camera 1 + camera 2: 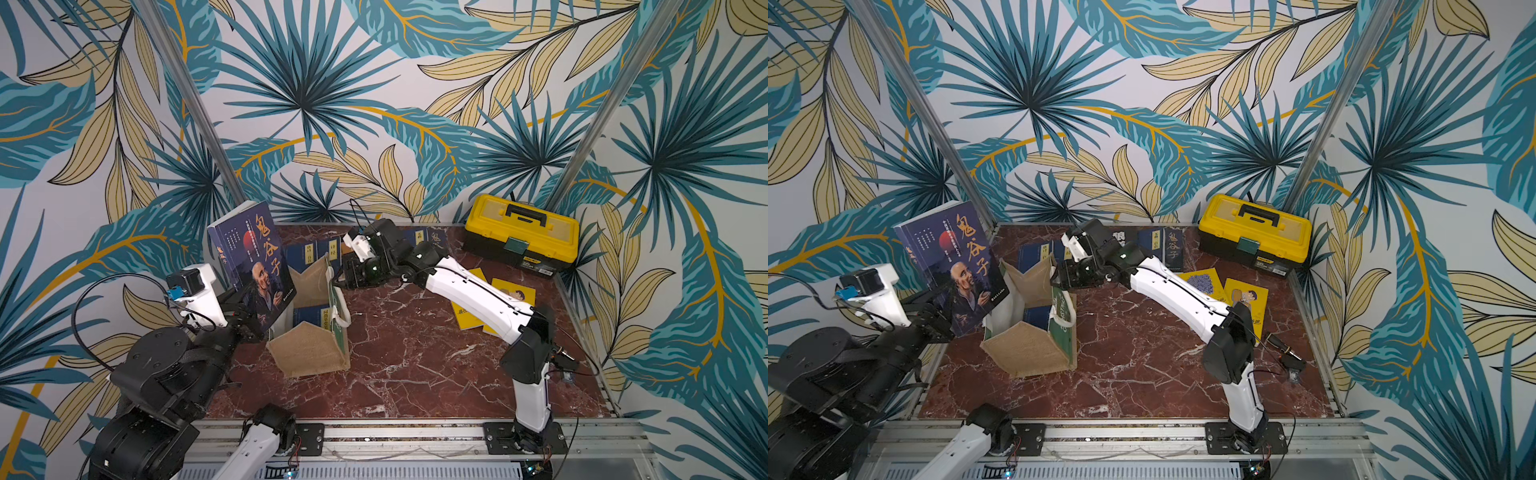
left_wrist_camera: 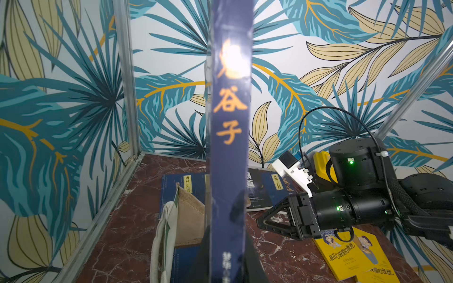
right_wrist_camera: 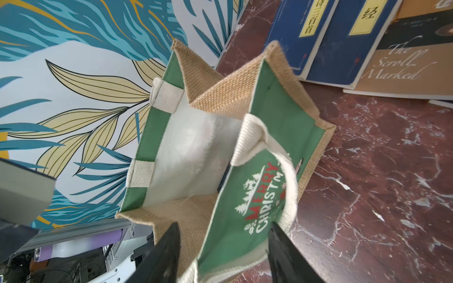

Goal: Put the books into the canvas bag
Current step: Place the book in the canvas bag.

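My left gripper (image 1: 249,322) is shut on the lower edge of a thick navy book (image 1: 253,257) with a man's portrait. It holds the book upright above the left side of the canvas bag (image 1: 309,351). In the left wrist view the book's spine (image 2: 229,147) rises between my fingers (image 2: 255,259). The bag stands open with a navy book (image 1: 316,318) lying inside. My right gripper (image 3: 224,225) is open, its jaws astride the bag's green side panel (image 3: 257,196) at the rim without pinching it. More books (image 1: 309,251) lie flat behind the bag.
Two yellow books (image 1: 469,318) (image 1: 513,293) lie under my right forearm. A yellow-and-black toolbox (image 1: 521,230) stands at the back right corner. Dark and navy books (image 1: 1173,247) lie by the back wall. A small black tool (image 1: 1283,353) lies near the right edge.
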`<state>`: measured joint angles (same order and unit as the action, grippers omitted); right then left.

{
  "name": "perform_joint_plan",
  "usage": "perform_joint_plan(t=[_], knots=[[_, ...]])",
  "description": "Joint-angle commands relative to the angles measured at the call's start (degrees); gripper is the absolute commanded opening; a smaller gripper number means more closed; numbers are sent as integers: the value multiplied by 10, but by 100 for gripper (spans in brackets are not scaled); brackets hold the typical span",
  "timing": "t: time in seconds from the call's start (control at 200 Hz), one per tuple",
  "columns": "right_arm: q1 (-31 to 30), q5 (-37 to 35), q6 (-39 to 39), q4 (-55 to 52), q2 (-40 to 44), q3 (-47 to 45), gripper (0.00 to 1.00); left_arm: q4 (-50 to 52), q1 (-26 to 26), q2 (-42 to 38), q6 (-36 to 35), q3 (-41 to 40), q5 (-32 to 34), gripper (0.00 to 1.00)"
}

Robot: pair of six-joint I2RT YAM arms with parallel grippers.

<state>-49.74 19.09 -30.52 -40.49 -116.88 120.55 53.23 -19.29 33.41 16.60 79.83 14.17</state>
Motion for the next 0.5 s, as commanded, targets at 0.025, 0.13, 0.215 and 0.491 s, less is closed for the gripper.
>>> perform_joint_plan(t=[0.025, 0.13, 0.215, 0.491], knots=[[-12, -43, 24, -81, -33, 50, 58, -27, 2, 19, -19, -13, 0, 0], [-21, -40, 24, -85, -47, 63, 58, -28, 3, 46, -11, -24, -21, 0], [-26, -42, 26, -88, -54, 66, 56, -28, 2, 71, -4, -32, -37, 0], [-29, -50, 27, -106, -52, 58, 24, -18, 3, 120, 11, -60, -101, 0]])
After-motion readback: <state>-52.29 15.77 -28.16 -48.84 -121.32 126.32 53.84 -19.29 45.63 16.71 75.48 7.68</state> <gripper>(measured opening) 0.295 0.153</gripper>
